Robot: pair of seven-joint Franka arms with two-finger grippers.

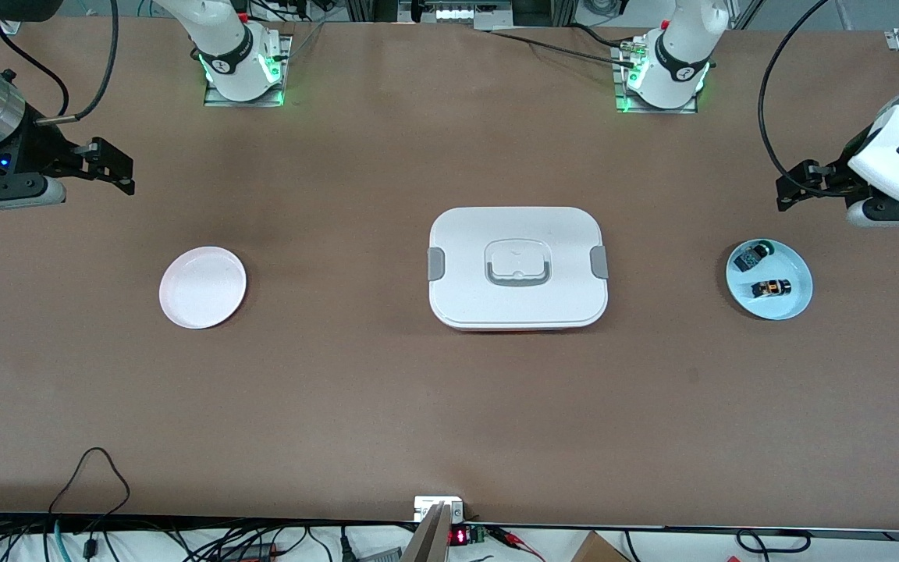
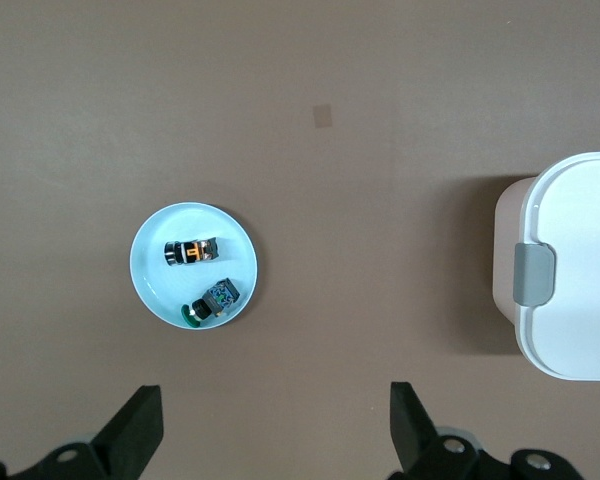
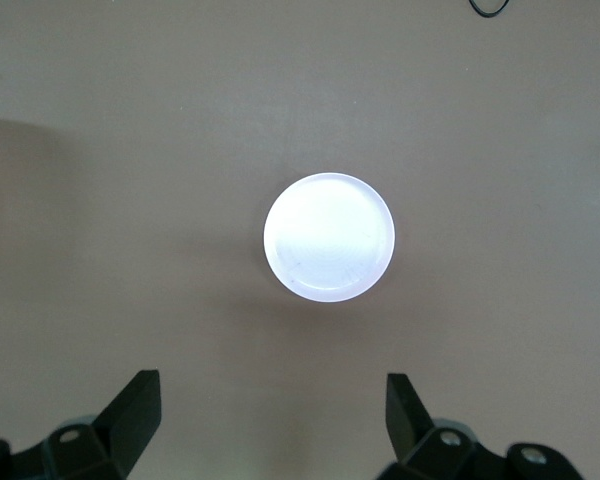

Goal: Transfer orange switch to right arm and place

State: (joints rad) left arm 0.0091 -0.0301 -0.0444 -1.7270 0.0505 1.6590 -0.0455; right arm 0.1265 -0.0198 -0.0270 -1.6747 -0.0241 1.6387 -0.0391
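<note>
The orange switch (image 1: 772, 288) lies on its side on a light blue plate (image 1: 797, 303) toward the left arm's end of the table. It also shows in the left wrist view (image 2: 192, 251) on that plate (image 2: 155, 280). My left gripper (image 1: 797, 187) hangs open and empty over bare table beside the blue plate; its jaws stand wide apart in the left wrist view (image 2: 277, 430). My right gripper (image 1: 123, 177) is open and empty over bare table beside a white plate (image 1: 202, 286), which also shows in the right wrist view (image 3: 328, 237) with the gripper (image 3: 275, 420) clear of it.
A small black switch with a green part (image 1: 754, 255) shares the blue plate, farther from the front camera than the orange one. A white lidded box with grey latches (image 1: 518, 268) sits mid-table; its edge shows in the left wrist view (image 2: 570, 270). Cables lie along the front edge.
</note>
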